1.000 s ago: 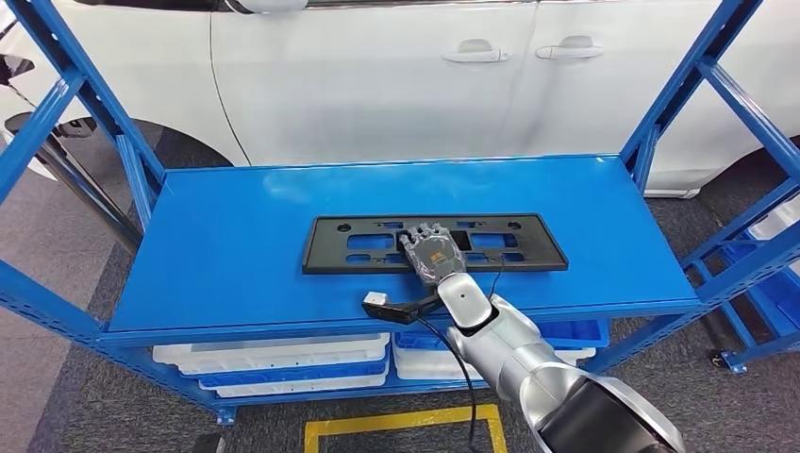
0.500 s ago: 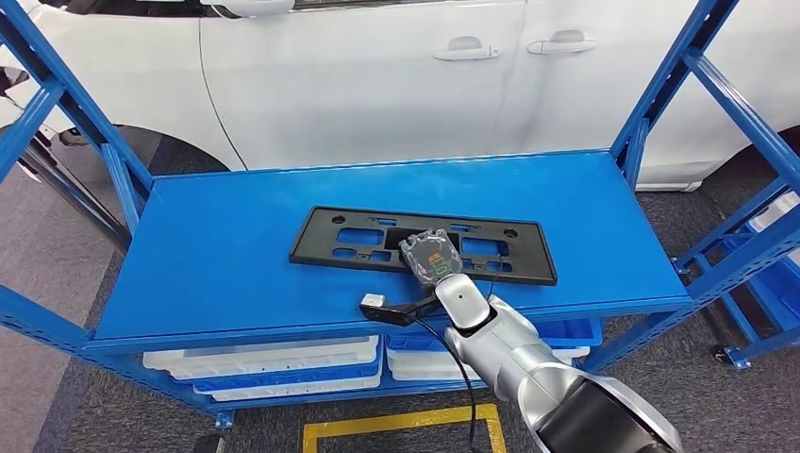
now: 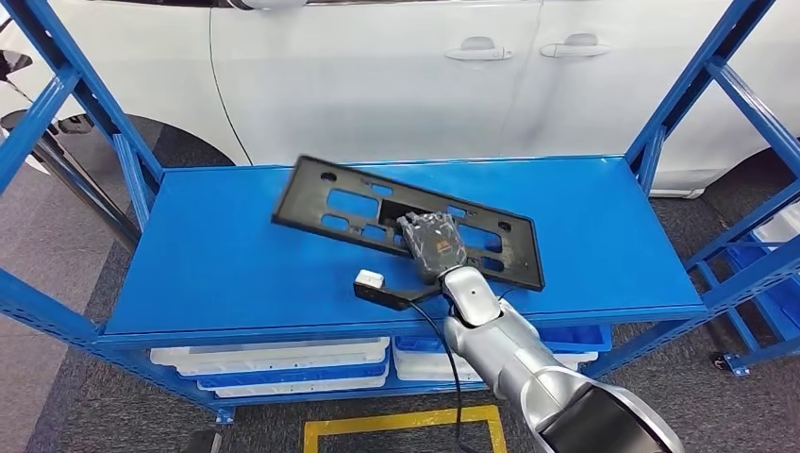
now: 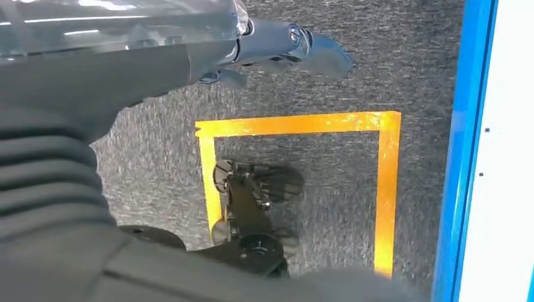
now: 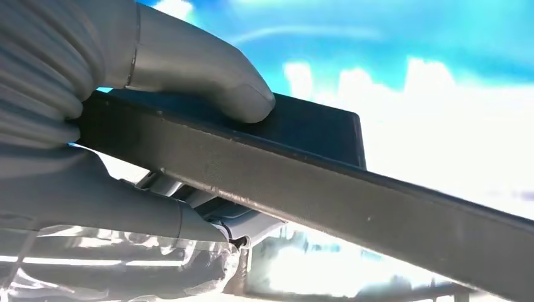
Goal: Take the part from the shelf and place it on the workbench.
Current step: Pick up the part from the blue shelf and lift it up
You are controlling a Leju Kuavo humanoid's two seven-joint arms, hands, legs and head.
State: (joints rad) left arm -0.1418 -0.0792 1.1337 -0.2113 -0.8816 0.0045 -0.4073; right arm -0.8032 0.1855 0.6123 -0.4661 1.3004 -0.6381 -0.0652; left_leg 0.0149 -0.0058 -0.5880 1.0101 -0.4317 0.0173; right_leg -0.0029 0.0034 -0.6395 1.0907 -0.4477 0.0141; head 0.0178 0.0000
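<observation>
The part is a long black plastic plate with several cut-outs. In the head view it hangs tilted above the blue shelf top, its left end raised. My right hand grips it near the middle of its front edge. Up close in the right wrist view, the thumb presses on one face of the black plate and the fingers clamp the other. My left hand hangs over the floor in the left wrist view, fingers loosely apart and holding nothing.
Blue uprights frame the shelf at both sides. A white car stands right behind it. White trays sit on the lower level. A yellow floor marking lies in front of the shelf.
My right hand has lifted the plate off the shelf top and swung it, so its left end now rises toward the back. The camera has shifted slightly.
</observation>
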